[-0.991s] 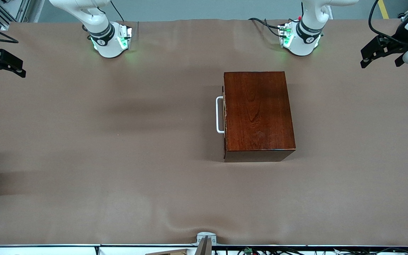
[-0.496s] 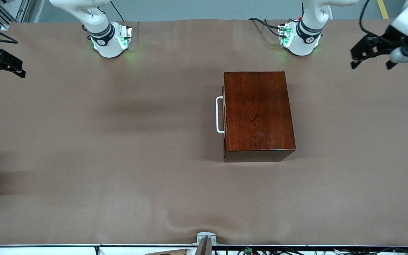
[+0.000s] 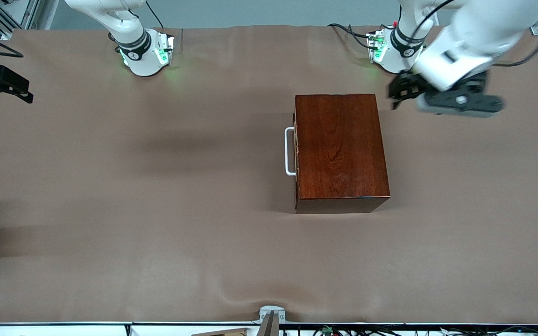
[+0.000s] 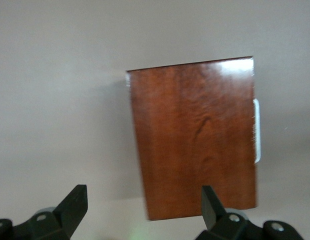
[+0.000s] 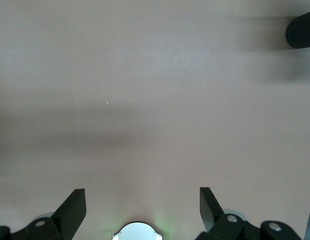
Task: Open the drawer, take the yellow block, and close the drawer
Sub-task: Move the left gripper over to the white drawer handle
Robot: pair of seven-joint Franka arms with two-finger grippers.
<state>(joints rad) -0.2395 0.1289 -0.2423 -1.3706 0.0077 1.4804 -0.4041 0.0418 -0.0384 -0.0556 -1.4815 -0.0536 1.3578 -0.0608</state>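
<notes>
So our left gripper (image 3: 397,93) hangs in the air just off the corner of the wooden box (image 3: 340,147) that sits closest to the left arm's base, over bare tablecloth (image 3: 157,210) right beside the box. Fingers are spread wide with nothing between them; in the left wrist view only the right-hand fingertip overlaps the box top, and there's only air in the gap.

Here's the bit that matters: the drawer (image 3: 296,149) is shut flush, and its white handle (image 3: 289,151) sticks out of the box face that points toward the right arm's end of the table. So from our left gripper, the handle is across the whole width of the box. The handle's long bar runs along that face, in line with the box's long side, so we reckon the fingers need to close across the bar, then pull toward the right arm's end.

Our right gripper (image 3: 3,86) waits at the table edge on its own end, wide open and empty too, well apart from the box. The handle faces its way, but the left one is much closer right now.

No yellow block showing anywhere; our guess is it's inside the closed drawer.
</notes>
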